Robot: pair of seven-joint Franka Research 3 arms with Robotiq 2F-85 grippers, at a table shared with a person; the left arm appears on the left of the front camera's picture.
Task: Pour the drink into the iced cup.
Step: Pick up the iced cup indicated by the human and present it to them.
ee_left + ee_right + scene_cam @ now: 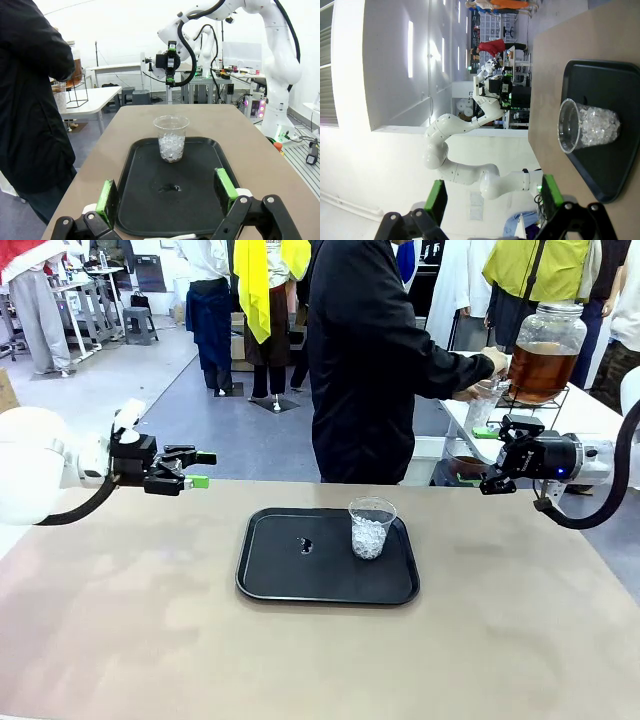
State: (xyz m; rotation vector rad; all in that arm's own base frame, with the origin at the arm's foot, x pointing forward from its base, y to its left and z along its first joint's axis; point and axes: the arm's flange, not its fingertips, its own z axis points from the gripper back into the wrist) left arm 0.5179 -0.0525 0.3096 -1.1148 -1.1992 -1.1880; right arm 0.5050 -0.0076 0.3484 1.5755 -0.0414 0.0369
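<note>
Two claws, both empty. Reading the front view from the left: the left claw (198, 469) hangs above the bench (120, 640) with its jaws wide apart, fingers lying level and aimed at the middle.

Mid-bench sits the black tray (270, 585). A small dark mark (305, 545) shows near its centre; we cannot tell what it is. The iced cup (371, 528) stands on the tray's right half, toward the far edge. It is upright, long axis vertical, mouth straight up, ice heaped in the lower part, and we see no amber liquid in it.

The person (370, 350) stands beyond the far edge, turned to a side table on the right. The right claw (494, 197) is also spread open, holds nothing, and points left across the bench.

Behind it, the drink (540, 368) sits in the jar dispenser (548, 325) on a wire stand. The person's hand (492, 362) is at the jar's front, with what looks like a second clear cup (481, 408) held below it.

We judge that pouring has not begun and that the drink is being drawn at the jar. The next move needs the drink brought over the open mouth, with a slow, centred stream: the cup looks light and may tip.
</note>
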